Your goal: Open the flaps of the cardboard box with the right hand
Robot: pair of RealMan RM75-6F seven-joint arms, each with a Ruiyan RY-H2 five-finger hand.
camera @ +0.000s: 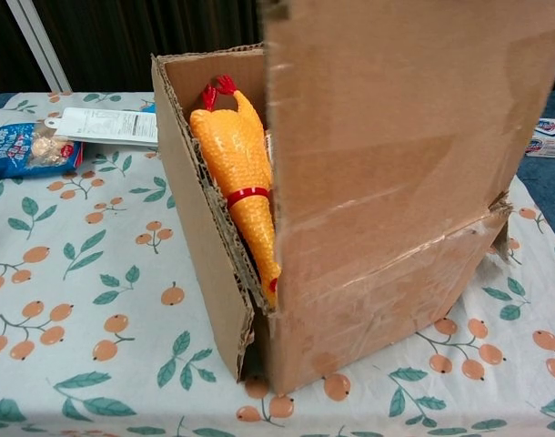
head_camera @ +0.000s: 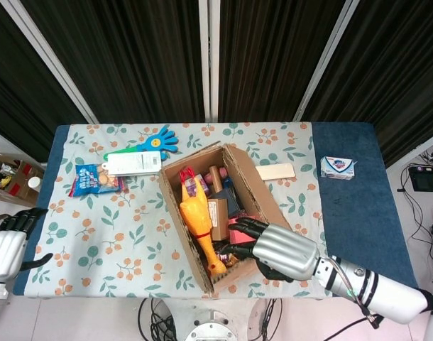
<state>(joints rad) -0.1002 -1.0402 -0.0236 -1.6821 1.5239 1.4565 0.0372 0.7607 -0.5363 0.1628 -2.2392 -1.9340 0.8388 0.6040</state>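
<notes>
The cardboard box (head_camera: 172, 206) stands mid-table with its top uncovered. In the chest view the box (camera: 191, 228) has its near flap (camera: 409, 127) raised upright, filling the upper right. My right hand (head_camera: 279, 250) is at the box's near edge, its dark fingers (head_camera: 243, 229) hooked over that flap and holding it up; the chest view does not show this hand. A yellow rubber chicken (head_camera: 199, 217) lies inside along the left wall, and the chicken (camera: 237, 159) is now plainly exposed. My left hand (head_camera: 6, 245) hangs off the table's left edge, holding nothing.
Left of the box lie a blue hand-shaped clapper (head_camera: 157, 139), a white packet (head_camera: 133, 163) and a blue snack bag (head_camera: 93, 179). A wooden slat (head_camera: 276, 171) and a soap box (head_camera: 337, 167) lie to the right. Other items fill the box.
</notes>
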